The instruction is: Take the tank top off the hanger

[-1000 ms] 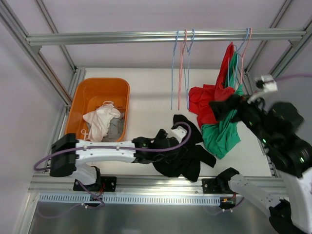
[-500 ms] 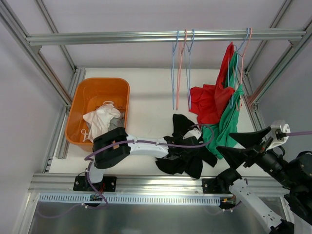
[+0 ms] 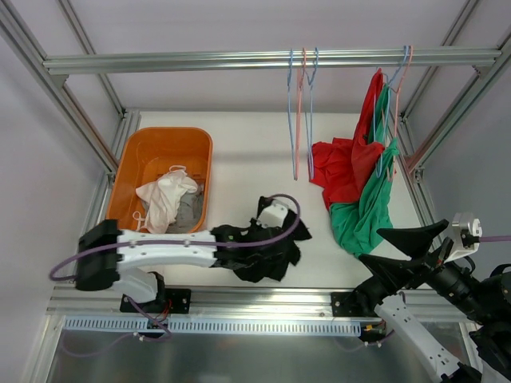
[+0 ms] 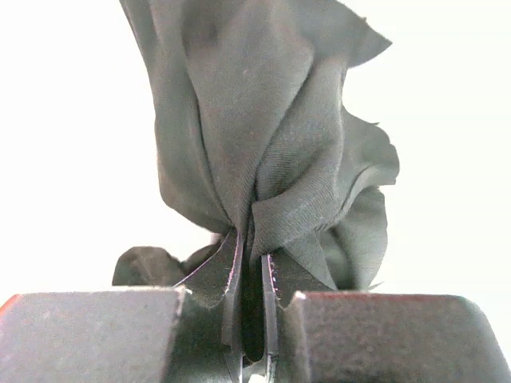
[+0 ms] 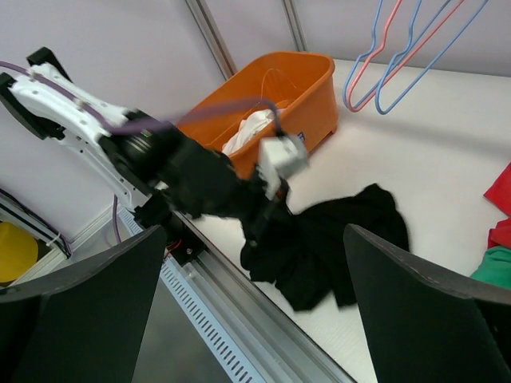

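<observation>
Dragged leftward, black tank top [image 3: 267, 254] lies off-hanger on table [image 3: 239, 159]; fold pinched between left gripper [image 4: 251, 259] closed fingers; soft, light, limp; hold bunched folds; right gripper [image 3: 402, 249] wide, empty.

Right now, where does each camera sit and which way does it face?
Top external: above, behind the bases, looking down at the table; left arm and right arm show.
Left wrist: behind the left gripper, shut on the black garment.
Right wrist: behind the open right gripper, facing the left arm, orange basket.
Shared: all show the black garment.
</observation>
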